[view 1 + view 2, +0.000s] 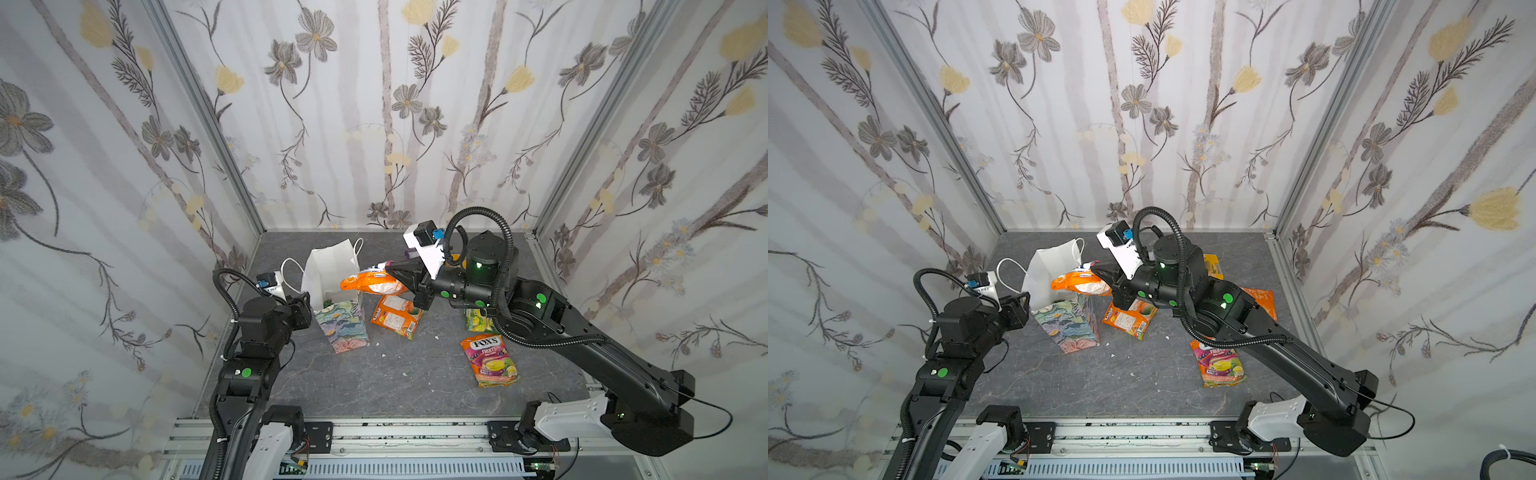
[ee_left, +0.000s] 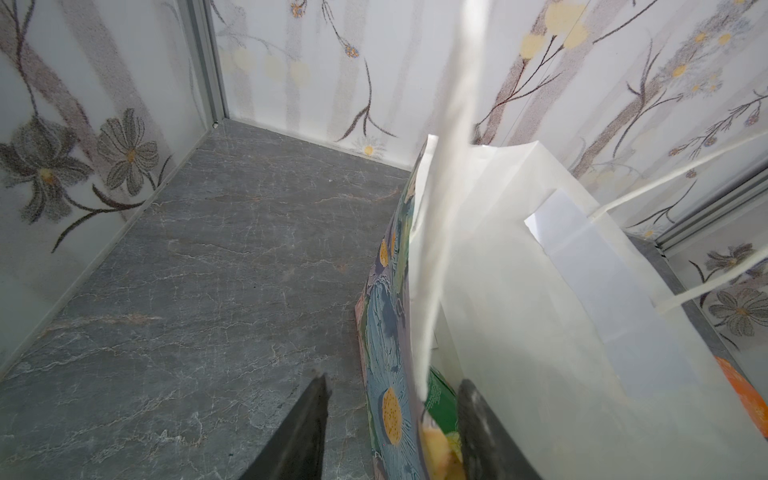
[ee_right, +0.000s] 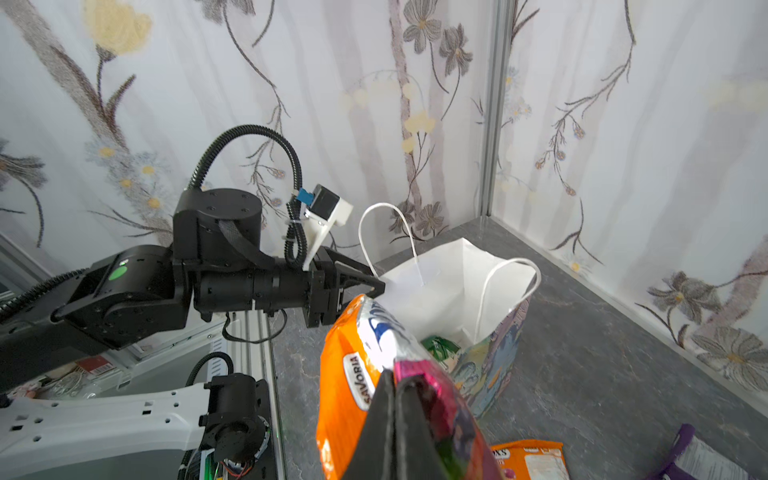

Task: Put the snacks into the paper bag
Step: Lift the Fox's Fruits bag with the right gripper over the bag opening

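Over the grey tabletop [image 1: 415, 382], your right gripper [image 1: 395, 274] clamped the orange packet [image 1: 370, 284], which pointed lengthwise at the paper bag [image 1: 332, 270] mouth just beside it. Your left gripper [image 2: 395, 380] straddled the bag's rim, grip unclear.

The right gripper [image 1: 392, 272] reaches across the middle, clamped on an orange packet [image 1: 370, 286] at the open mouth of the paper bag [image 1: 332, 270]. The left gripper [image 1: 306, 300] meets the bag's left rim. A second orange packet [image 1: 395, 318] lies just right of the bag, with a FOX'S packet [image 1: 490, 359] nearer and further right.

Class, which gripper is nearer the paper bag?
Left. The left gripper straddles a wall of the paper bag; the right gripper, gripping an orange packet, hangs beside its opening.
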`<act>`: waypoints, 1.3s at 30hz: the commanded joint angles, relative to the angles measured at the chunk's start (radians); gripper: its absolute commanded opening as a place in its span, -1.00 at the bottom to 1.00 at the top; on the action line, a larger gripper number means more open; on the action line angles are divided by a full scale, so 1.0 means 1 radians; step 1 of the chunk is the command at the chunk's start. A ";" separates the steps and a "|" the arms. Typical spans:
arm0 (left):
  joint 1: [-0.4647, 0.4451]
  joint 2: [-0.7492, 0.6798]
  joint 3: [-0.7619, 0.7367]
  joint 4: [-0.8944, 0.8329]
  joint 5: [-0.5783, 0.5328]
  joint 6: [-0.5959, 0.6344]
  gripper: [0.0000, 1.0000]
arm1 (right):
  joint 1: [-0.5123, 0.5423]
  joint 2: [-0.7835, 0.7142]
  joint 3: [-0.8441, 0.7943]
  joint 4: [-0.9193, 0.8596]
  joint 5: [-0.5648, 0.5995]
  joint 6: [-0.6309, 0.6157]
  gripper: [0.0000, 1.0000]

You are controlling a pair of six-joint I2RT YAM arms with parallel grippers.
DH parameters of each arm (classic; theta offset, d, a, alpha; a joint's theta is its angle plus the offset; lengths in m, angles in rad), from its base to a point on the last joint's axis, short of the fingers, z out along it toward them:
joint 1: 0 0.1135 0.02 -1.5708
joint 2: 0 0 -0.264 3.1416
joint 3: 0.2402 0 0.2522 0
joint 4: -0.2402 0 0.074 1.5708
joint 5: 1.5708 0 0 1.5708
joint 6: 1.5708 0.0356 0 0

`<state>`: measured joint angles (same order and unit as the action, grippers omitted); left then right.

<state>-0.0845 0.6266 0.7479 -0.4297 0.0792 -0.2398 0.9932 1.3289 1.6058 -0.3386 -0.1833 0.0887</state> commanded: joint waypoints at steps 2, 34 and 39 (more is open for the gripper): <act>0.000 0.001 -0.003 0.011 -0.008 -0.002 -0.01 | 0.026 0.048 0.069 0.058 -0.053 -0.017 -1.00; 0.000 0.012 -0.006 0.014 0.002 0.002 -0.01 | -0.045 0.538 0.558 0.079 -0.227 -0.049 -1.00; 0.000 0.012 -0.007 0.014 0.002 0.002 -0.01 | -0.062 0.611 0.635 -0.006 -0.230 -0.073 -1.00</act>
<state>-0.0845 0.6376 0.7437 -0.4244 0.0822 -0.2398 0.9348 1.9259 2.2189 -0.3302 -0.3851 0.0425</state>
